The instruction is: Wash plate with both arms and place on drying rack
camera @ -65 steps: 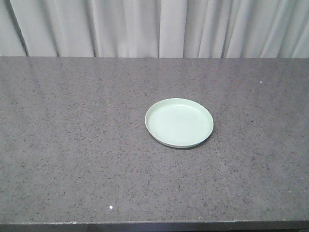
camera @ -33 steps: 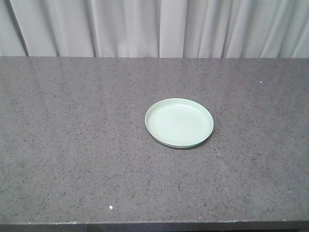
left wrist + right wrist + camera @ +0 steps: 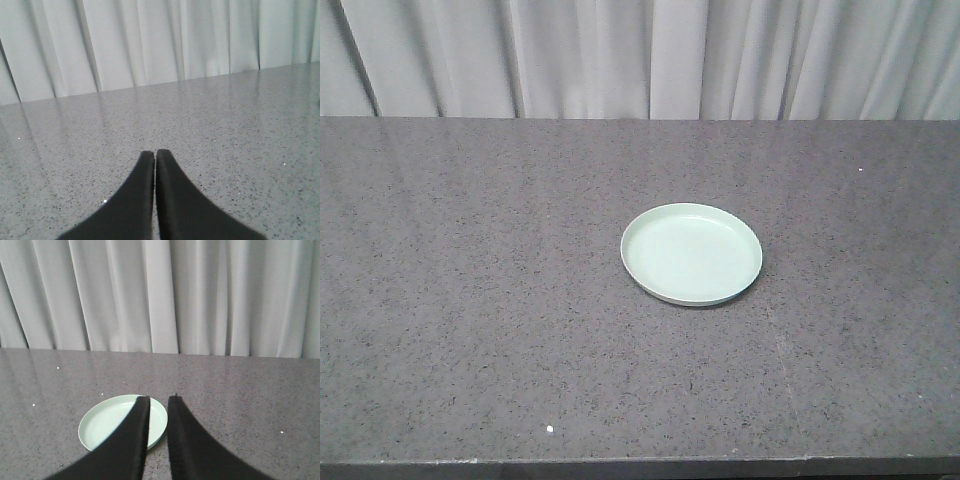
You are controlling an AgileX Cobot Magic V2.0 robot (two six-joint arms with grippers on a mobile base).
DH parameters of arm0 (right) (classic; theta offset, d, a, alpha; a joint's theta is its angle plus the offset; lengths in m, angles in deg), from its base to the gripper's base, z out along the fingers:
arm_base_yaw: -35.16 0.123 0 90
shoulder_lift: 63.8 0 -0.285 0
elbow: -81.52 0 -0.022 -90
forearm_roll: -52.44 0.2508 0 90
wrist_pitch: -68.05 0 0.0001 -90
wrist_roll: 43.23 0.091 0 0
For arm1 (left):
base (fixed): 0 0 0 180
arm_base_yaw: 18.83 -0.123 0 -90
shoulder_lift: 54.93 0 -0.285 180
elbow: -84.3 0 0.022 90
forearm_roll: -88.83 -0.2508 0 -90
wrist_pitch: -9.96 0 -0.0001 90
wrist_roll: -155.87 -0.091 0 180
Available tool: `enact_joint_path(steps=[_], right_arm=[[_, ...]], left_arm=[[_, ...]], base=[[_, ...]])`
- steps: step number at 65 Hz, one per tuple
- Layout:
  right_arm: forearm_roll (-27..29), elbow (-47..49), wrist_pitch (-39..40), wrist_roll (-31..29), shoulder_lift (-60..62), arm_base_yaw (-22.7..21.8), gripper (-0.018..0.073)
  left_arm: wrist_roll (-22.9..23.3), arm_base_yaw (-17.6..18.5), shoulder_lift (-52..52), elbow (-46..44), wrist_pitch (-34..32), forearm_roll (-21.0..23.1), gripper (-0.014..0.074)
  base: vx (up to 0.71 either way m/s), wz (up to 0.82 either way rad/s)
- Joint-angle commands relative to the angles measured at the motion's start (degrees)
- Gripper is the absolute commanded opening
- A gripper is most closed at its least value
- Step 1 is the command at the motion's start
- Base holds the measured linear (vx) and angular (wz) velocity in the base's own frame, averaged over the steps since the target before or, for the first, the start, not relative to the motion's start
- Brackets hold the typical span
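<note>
Left gripper [image 3: 155, 153]: fingers pressed together, holding nothing, over the grey countertop [image 3: 470, 300]. Plate [image 3: 691, 254]: lying flat on the countertop, slightly right of centre, nothing touching it. Right gripper [image 3: 158, 400]: fingers parted by a narrow gap, holding nothing; its left finger overlaps the plate's right edge in the wrist view.

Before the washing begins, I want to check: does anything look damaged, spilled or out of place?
Nothing stands out. The plate lies flat and unbroken on the speckled grey countertop, with nothing spilled.
</note>
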Motion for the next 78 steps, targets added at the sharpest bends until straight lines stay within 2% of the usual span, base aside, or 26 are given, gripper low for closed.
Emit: enact_joint_path(steps=[1,6,9,15,20,30,46,65,72,78], right_arm=[[2.5,4.7,2.6,-3.7,-5.7,-0.2,0.0293],[4.0,5.8,5.1,-4.2,-9.0,-0.2,0.0466],[4.1,5.7,8.2,-4.2,-10.5,-0.2,0.0539],[4.1,5.9,11.9,-4.3,-13.3,-0.2,0.0608],[4.2,8.2,9.5,-5.4,-16.7,-0.2,0.0606],[5.1,18.3,-1.1,-10.5,-26.3,-0.2,0.0559],[12.5,37.1,-20.4,-16.6,-47.5,-0.2,0.0554],[11.9,55.8,-32.2,-15.2,-71.1,-0.1,0.0554],[7.7,62.4,-34.7,-12.3,-77.8,1.5,0.0552],[2.0,66.7,-35.5,-7.9,-82.9,3.3,0.0552]], left_arm=[[0.1,0.3,0.9,1.0,-4.3,0.5,-0.0006],[0.1,0.3,0.9,1.0,-4.3,0.5,-0.0006],[0.1,0.3,0.9,1.0,-4.3,0.5,-0.0006],[0.1,0.3,0.9,1.0,-4.3,0.5,-0.0006],[0.1,0.3,0.9,1.0,-4.3,0.5,-0.0006],[0.1,0.3,0.9,1.0,-4.3,0.5,-0.0006],[0.1,0.3,0.9,1.0,-4.3,0.5,-0.0006],[0.1,0.3,0.9,1.0,-4.3,0.5,-0.0006],[0.1,0.3,0.9,1.0,-4.3,0.5,-0.0006],[0.1,0.3,0.9,1.0,-4.3,0.5,-0.0006]], base=[[0.00,0.00],[0.00,0.00],[0.00,0.00],[0.00,0.00],[0.00,0.00],[0.00,0.00],[0.00,0.00],[0.00,0.00],[0.00,0.00],[0.00,0.00]])
